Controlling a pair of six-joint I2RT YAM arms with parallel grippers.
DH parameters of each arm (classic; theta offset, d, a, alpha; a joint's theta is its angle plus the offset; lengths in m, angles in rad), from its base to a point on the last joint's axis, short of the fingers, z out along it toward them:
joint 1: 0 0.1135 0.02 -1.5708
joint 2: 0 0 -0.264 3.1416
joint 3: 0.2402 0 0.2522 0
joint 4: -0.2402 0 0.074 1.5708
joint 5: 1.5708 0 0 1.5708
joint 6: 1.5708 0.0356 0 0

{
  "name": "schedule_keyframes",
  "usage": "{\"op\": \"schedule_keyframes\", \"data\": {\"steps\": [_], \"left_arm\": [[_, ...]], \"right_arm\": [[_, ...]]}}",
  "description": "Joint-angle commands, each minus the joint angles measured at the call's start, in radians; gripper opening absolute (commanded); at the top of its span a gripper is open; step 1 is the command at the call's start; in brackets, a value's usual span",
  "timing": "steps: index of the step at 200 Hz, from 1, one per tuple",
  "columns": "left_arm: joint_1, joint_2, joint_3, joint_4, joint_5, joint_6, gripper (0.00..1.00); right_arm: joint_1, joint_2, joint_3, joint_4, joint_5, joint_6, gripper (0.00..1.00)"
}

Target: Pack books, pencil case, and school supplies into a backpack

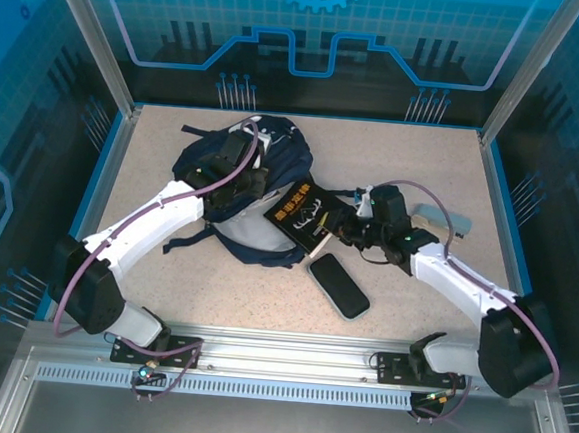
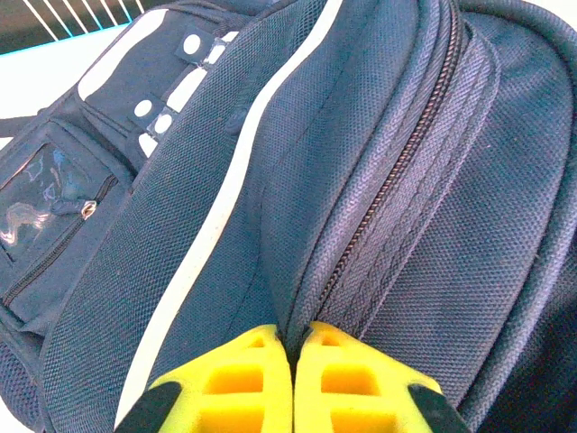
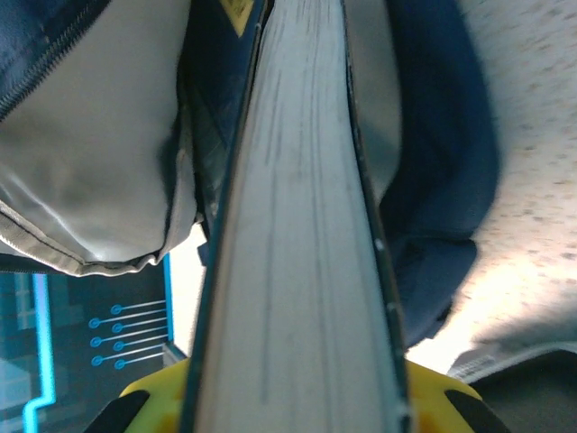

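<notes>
Right pincer grips dark-blue book, entering navy-blue fabric backpack; left pincer pinches its zip seam; black oblong case unpacked.

Backpack on table, left of centre. Left gripper on top of it, pinching fabric beside zipper. Book's far end in backpack's open mouth, near end clamped in right gripper. Pencil case on table before book. Flat item behind right arm.
</notes>
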Motion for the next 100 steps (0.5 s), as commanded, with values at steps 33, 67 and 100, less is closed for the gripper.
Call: {"op": "schedule_keyframes", "data": {"steps": [33, 67, 100], "left_arm": [[-0.004, -0.041, 0.066, 0.116, 0.027, -0.038, 0.00], [-0.004, -0.042, 0.067, 0.117, 0.032, -0.043, 0.00], [-0.003, -0.035, 0.067, 0.119, 0.032, -0.051, 0.00]], "right_arm": [[0.061, 0.209, 0.153, 0.340, -0.063, 0.139, 0.10], [0.088, 0.349, 0.210, 0.436, -0.008, 0.196, 0.10], [0.117, 0.526, 0.314, 0.465, 0.057, 0.245, 0.10]]}}
